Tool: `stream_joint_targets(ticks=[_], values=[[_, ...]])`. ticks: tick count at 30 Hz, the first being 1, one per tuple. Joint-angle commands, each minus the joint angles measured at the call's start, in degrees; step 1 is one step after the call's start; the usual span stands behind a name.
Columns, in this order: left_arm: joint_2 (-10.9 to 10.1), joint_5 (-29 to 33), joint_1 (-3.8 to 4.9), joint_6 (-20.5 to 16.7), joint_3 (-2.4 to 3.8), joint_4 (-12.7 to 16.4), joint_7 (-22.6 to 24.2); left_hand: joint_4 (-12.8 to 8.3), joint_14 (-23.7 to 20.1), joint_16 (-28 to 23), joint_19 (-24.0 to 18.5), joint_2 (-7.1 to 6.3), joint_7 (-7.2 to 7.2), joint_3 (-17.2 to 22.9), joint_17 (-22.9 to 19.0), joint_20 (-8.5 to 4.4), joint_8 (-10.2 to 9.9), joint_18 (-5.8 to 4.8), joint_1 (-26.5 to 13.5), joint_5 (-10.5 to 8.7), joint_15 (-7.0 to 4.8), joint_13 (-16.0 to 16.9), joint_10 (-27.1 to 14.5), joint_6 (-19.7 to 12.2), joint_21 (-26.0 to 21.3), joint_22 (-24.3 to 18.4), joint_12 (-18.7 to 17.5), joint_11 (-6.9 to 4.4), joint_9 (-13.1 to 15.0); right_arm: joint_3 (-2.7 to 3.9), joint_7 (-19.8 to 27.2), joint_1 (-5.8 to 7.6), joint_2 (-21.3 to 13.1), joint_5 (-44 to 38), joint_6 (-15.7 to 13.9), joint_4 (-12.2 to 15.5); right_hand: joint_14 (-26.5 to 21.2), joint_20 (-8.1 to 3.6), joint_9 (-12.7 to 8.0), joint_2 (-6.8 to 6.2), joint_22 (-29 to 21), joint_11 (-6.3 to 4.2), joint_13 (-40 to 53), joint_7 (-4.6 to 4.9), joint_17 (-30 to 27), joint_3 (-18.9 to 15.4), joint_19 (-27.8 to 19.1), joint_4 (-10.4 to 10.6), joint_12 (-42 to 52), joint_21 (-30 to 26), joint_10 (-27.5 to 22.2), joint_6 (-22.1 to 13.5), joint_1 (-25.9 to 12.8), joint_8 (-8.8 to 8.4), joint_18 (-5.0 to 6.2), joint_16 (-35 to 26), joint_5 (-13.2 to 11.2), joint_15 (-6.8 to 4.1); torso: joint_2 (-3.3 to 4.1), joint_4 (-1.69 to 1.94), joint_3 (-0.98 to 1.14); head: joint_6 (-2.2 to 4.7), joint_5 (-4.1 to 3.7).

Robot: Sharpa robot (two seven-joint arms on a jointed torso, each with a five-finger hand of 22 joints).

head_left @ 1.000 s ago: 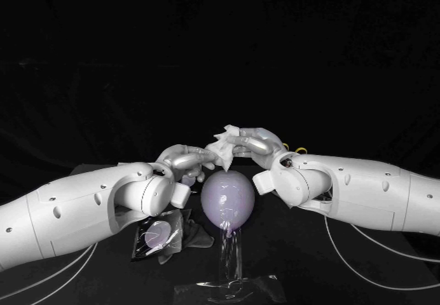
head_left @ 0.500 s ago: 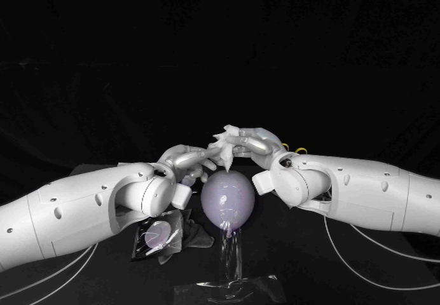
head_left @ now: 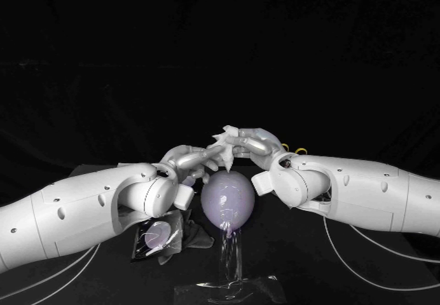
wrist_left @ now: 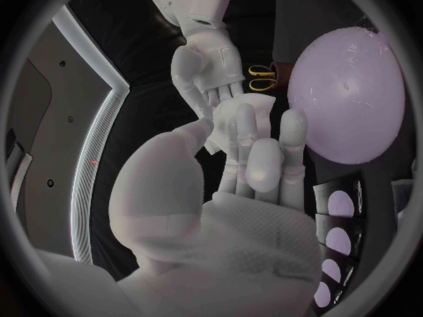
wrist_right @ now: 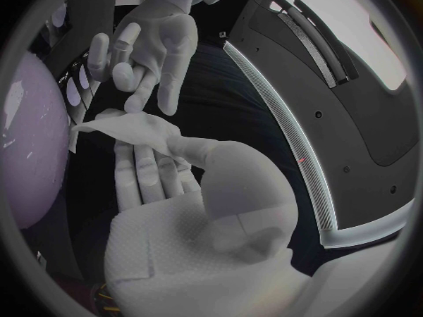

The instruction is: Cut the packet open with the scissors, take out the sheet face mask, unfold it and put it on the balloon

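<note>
Over the last second the left hand point(head_left: 191, 159) has stayed at the sheet mask point(head_left: 224, 136), fingers nearly closed, nothing gripped yet. Right hand point(head_left: 254, 143) pinches the mask, still bunched, just above the balloon point(head_left: 227, 200). Reads as setting up a two-hand unfold; placement not started.

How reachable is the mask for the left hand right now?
Likely yes. The left hand, fingers nearly closed and empty, is touching the mask that the right hand pinches above the balloon; nothing sits between them.
</note>
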Motion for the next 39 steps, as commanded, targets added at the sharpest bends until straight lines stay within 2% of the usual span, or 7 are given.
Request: stream_joint_targets(ticks=[1,13,31,32,34,36,39], values=[[0.3,-0.3,0.11,-0.3,0.12,0.0,0.4,0.3,0.3,0.3,0.7,0.29,-0.19,-0.3,0.2,-0.07,0.2,0.34,1.3,-0.15,-0.37,0.1,0.0,0.3,0.2,0.2,0.4,-0.36,-0.2,0.00,0.6,-0.06,0.1,-0.5,1.1,0.6,0.2,-0.01,0.0,0.26,-0.1,0.14,0.1,2.21,0.1,0.2,0.2,0.0,0.2,-0.2,0.3,0.0,0.1,0.20,0.77,0.0,0.2,0.00,0.00,0.05,-0.02,-0.08,-0.02],[0.4,-0.5,0.12,-1.1,0.12,-0.3,-0.4,1.1,0.5,0.6,1.2,1.77,-0.36,-0.5,0.4,-0.20,0.2,0.24,3.5,-0.15,-0.50,0.2,0.1,0.6,0.4,0.6,0.5,-0.52,-0.4,0.00,0.6,-0.10,-0.1,-0.3,1.3,1.5,0.3,-0.02,0.0,0.23,-0.1,0.10,0.1,2.17,0.0,0.3,0.2,-0.1,0.2,-0.1,0.4,0.1,0.1,0.32,0.79,0.0,0.2,-0.03,-0.01,0.04,0.00,-0.14,0.03],[0.7,-1.4,0.13,-1.8,0.12,-0.5,-1.4,2.4,1.4,1.7,2.2,2.24,-0.92,-1.5,1.8,-0.41,0.6,0.09,5.2,-0.14,-0.94,0.3,1.1,1.5,0.9,1.4,0.9,-1.02,-0.7,-0.01,0.3,-0.12,0.0,-0.5,1.3,2.5,0.4,-0.04,0.0,0.25,-0.2,0.08,0.1,2.16,0.0,0.3,0.3,-0.1,0.2,-0.1,0.5,0.1,0.2,0.37,0.80,0.0,0.2,-0.06,0.00,0.02,-0.02,-0.15,0.09],[0.7,-1.4,0.13,-1.9,0.12,-0.4,-1.3,1.9,1.4,1.8,2.2,3.38,-1.12,-0.5,1.8,-0.47,0.6,0.09,7.2,-0.13,-1.16,0.2,1.1,1.5,0.9,1.4,0.8,-1.21,-0.7,-0.01,0.3,-0.12,0.0,-0.5,1.3,2.4,0.4,-0.04,0.0,0.25,-0.2,0.08,0.1,2.16,0.0,0.3,0.3,-0.1,0.2,-0.1,0.5,0.1,0.2,0.37,0.80,0.0,0.2,-0.06,-0.01,0.01,-0.02,-0.16,0.08],[0.7,-1.3,0.13,-2.0,0.13,-0.4,-1.0,0.4,1.4,1.6,2.3,4.63,-1.16,1.5,1.5,-0.55,0.5,0.09,10.4,-0.05,-1.39,0.0,0.9,1.2,1.0,1.4,0.5,-1.37,-0.8,-0.01,0.3,-0.12,0.0,-0.6,1.3,2.3,0.4,-0.04,0.0,0.25,-0.2,0.08,0.1,2.16,0.0,0.3,0.3,-0.1,0.2,-0.1,0.5,0.1,0.2,0.37,0.80,0.0,0.2,-0.06,-0.01,0.00,-0.02,-0.16,0.08],[0.6,-1.2,0.13,-2.0,0.13,-0.3,-0.7,-1.4,1.3,1.5,2.4,5.32,-0.97,4.2,1.3,-0.67,0.6,0.07,13.3,-0.09,-1.19,-0.3,0.9,0.6,1.1,1.5,0.0,-1.21,-0.8,-0.01,0.3,-0.12,0.0,-0.6,1.2,2.2,0.4,-0.04,0.0,0.24,-0.2,0.08,0.1,2.15,0.0,0.3,0.3,-0.1,0.2,-0.1,0.5,0.0,0.2,0.39,0.80,0.0,0.2,-0.07,0.01,0.03,-0.02,-0.20,0.08],[0.5,-1.0,0.12,-2.1,0.13,0.0,0.0,-2.1,1.2,1.4,2.4,5.47,-0.63,6.0,1.0,-0.75,0.8,0.06,14.1,-0.10,-0.92,-0.6,0.7,0.1,1.2,1.7,-0.5,-0.88,-0.6,-0.01,0.2,-0.12,0.0,-0.6,1.1,2.0,0.4,-0.04,0.0,0.24,-0.2,0.08,0.1,2.15,0.0,0.3,0.3,-0.1,0.2,-0.1,0.5,0.0,0.2,0.39,0.80,0.0,0.2,-0.07,0.01,0.02,-0.01,-0.19,0.05]])
